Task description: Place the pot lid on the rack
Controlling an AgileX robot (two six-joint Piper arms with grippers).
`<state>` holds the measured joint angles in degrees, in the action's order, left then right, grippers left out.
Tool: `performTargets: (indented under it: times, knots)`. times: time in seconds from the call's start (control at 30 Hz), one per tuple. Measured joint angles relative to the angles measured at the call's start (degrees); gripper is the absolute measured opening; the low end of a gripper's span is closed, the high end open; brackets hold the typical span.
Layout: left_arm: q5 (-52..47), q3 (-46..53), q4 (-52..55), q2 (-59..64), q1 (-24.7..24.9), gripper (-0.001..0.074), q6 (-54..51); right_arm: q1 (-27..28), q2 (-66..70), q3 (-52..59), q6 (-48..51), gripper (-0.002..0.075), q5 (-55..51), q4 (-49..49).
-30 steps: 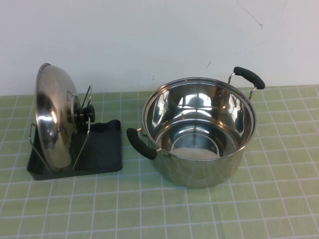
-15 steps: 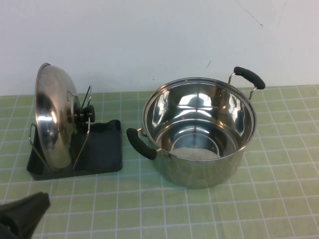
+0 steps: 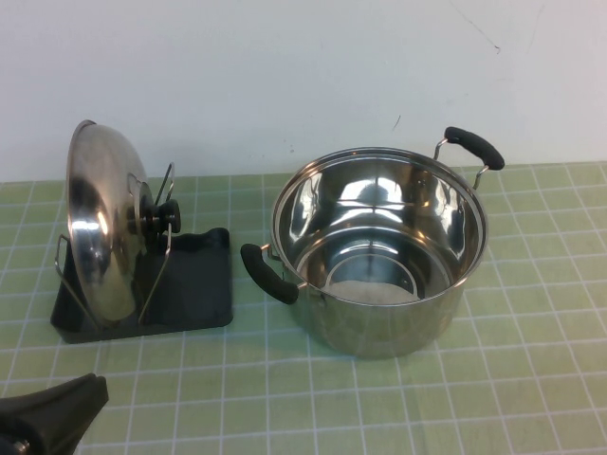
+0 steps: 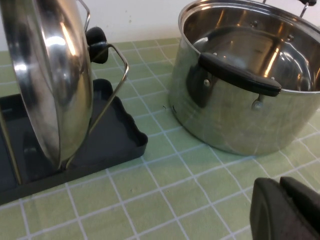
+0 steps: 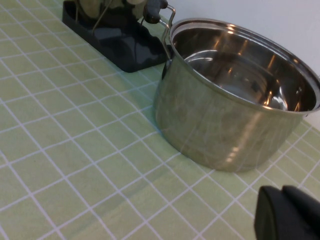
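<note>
A: Left pincer (image 4: 287,210) raised over the near left worktop (image 3: 379,408) edge, jaws together, empty. Right pincer (image 5: 290,215) nearer still, out of the high view; grip: empty.

B: Lid (image 3: 100,223)?

A: On edge in the rack (image 3: 194,284), knob (image 3: 163,216) toward the pot (image 3: 379,251). Looks done.

B: Risk?

A: A left-arm swing could clip the rack and topple the lid. Beyond: green grid cloth, white wall (image 3: 285,76).

The lid (image 3: 101,224) is mirror-polished steel with a glossy black knob (image 3: 166,215). The rack (image 3: 194,284) is smooth black plastic with thin bare wire uprights. The pot (image 3: 384,251) is shiny steel, its handles (image 3: 267,273) matt black. The tablecloth (image 3: 493,379) looks matt green.

The left gripper (image 3: 43,417), lower left of the high view, is matt black; the right gripper (image 5: 290,215) is the same.
</note>
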<state>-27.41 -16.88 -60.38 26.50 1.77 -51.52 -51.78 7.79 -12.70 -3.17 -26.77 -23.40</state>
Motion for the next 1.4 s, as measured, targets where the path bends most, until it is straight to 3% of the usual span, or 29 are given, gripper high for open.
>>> performTargets:
  times: [0.33,0.93,1.03,1.17,1.23,1.4]
  knots:
    - [-1.4,0.4,-0.3,-0.7,1.1,-0.0001,-0.3,0.0,0.0,0.0,0.0,-0.0001,-0.2,0.0]
    - [21.7,17.8,-0.6,-22.6,2.9,-0.0001,-6.2,0.0,0.0,0.0,-1.2,-0.0001,-0.7,0.0]
    - [22.7,18.0,8.8,-22.8,2.9,-0.0001,4.5,0.0,0.0,0.0,-1.2,-0.0001,-0.7,0.0]
    - [22.7,18.0,35.9,-22.8,2.9,-0.0001,35.9,0.0,0.0,0.0,-1.2,-0.0001,-0.7,0.0]
    - [22.5,18.0,44.2,-23.0,2.9,-0.0001,46.1,0.0,0.0,0.0,-1.3,-0.0001,-0.7,0.0]
    - [14.7,18.0,50.8,-25.9,2.9,-0.0001,54.2,0.0,0.0,0.0,-1.3,-0.0001,-0.7,0.0]
